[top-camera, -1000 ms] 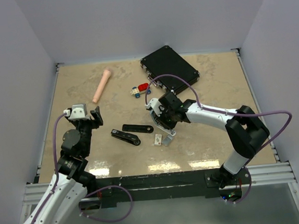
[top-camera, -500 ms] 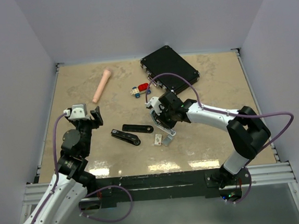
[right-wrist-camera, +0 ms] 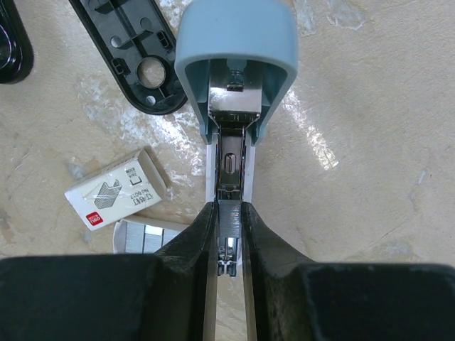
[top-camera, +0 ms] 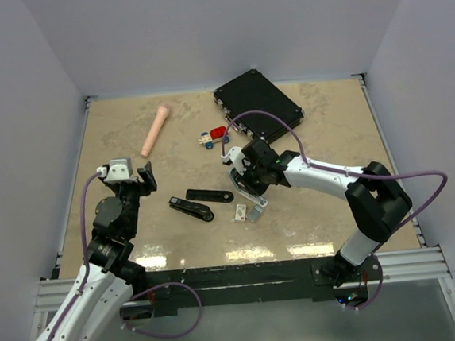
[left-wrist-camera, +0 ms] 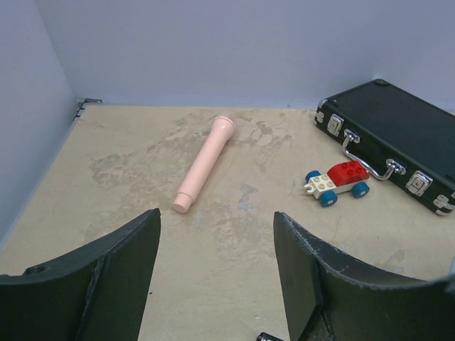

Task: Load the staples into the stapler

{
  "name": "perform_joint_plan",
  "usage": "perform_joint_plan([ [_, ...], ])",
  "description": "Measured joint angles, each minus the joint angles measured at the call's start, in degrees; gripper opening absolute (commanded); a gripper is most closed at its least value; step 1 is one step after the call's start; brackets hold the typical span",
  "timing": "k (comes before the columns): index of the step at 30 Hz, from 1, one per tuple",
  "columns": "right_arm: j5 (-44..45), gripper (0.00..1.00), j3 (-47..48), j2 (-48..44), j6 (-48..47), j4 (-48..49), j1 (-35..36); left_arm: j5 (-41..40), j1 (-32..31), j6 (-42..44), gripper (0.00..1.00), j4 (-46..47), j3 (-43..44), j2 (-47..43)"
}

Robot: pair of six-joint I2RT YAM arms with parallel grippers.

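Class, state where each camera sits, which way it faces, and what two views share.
Top external: above, behind the robot, looking down on the table; left arm, right arm show.
Left wrist: raised, facing the back wall past the pink cylinder; left jaws open.
Right wrist: straight down on the stapler; right jaws shut on it.
Top and left wrist share the toy car.

Box [top-camera: 240, 212] sits just before the stapler [right-wrist-camera: 234, 64], staples [top-camera: 256, 213] right beside it. Behind, toy car [top-camera: 214, 136] before the case [top-camera: 257, 98].
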Motion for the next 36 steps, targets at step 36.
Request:
perform_joint_plan([
  [36, -1.03, 0.04, 0.00, 0.83, 1.11, -0.07, -0.50, 0.02, 0.00, 0.00, 0.69, -0.02, 0.00, 0.00],
])
